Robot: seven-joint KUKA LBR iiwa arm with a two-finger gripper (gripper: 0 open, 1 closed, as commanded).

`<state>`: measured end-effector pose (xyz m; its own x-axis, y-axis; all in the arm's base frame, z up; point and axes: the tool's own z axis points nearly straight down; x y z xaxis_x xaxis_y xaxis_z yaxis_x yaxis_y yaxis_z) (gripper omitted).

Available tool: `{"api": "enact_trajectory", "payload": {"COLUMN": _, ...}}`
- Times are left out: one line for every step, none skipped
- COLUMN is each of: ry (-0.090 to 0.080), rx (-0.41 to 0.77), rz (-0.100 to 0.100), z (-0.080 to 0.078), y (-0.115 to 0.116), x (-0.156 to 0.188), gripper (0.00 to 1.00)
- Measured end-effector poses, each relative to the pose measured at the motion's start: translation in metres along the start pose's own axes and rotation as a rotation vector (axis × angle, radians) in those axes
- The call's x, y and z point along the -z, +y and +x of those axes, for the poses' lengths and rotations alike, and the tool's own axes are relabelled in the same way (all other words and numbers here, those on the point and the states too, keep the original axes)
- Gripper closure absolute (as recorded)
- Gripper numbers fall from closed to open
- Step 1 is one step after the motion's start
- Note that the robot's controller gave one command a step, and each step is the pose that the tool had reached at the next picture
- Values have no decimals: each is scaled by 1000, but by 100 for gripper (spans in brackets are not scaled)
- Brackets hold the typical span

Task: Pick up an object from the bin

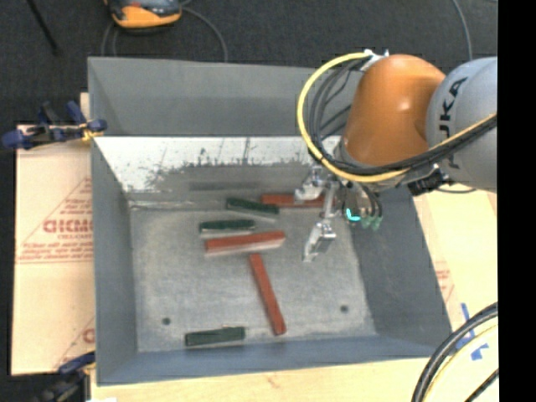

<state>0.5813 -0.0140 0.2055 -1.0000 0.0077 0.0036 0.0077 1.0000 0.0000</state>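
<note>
The arm comes in from the right with its tool (pixel 316 218) low over the right part of the grey bin (pixel 113 249). The fingers (pixel 318 243) are spread apart with nothing between them. Closest to the tool is a short red bar (pixel 279 198) at the far side, its right end just beside the farther finger. A dark green bar (pixel 251 205) lies touching that bar's left end. Left of the tool lie another dark green bar (pixel 226 224) and a red bar (pixel 244 242), side by side. A long red bar (pixel 266 293) slants toward the near wall, and a third green bar (pixel 214 336) lies close along that wall.
</note>
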Motion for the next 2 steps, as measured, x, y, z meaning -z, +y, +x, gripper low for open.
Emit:
{"api": "enact_trajectory", "payload": {"ry": -8, "rx": 0, "rz": 0, "z": -2, "y": 0, "x": 4, "gripper": 0}}
{"api": "enact_trajectory", "payload": {"ry": -12, "rx": 107, "rz": 1, "z": -27, "y": 21, "x": -48, "gripper": 0}}
